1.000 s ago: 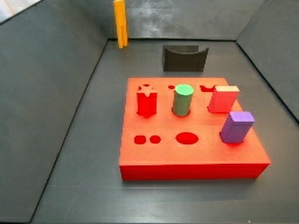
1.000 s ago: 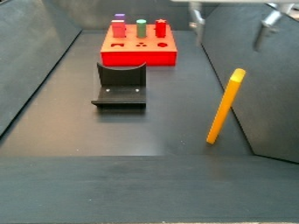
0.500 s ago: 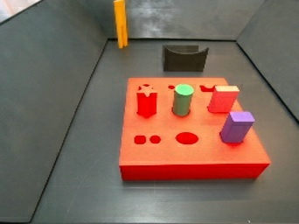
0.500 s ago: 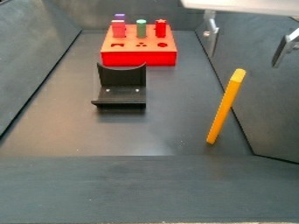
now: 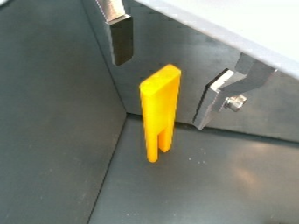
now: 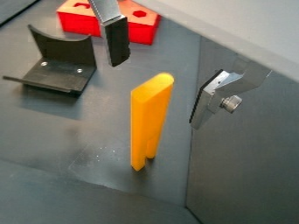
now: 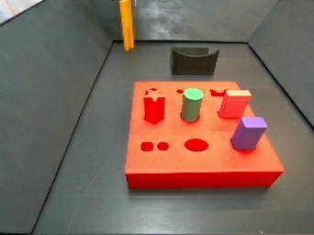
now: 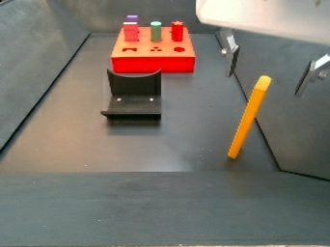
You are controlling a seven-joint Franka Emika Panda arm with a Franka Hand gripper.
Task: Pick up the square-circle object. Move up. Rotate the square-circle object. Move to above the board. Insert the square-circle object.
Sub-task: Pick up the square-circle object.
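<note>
The square-circle object (image 8: 248,118) is a long orange-yellow piece standing on end, clear of the grey wall; it also shows in a side view (image 7: 125,23) and in both wrist views (image 5: 160,109) (image 6: 149,118). My gripper (image 8: 271,66) hangs open just above its top end, with one finger (image 5: 121,39) on each side (image 6: 214,96) and nothing between them. Neither finger touches the piece. The board (image 7: 203,165), a thick red block with shaped holes, lies far from the piece on the floor (image 8: 153,60).
On the board stand a red star peg (image 7: 153,106), a green cylinder peg (image 7: 192,104), a red block peg (image 7: 236,103) and a purple block peg (image 7: 249,133). The dark fixture (image 8: 131,95) stands between board and piece. Grey walls enclose the floor.
My gripper has come down and toward the orange-yellow piece, its fingers now level with the piece's top. The piece and board have not moved.
</note>
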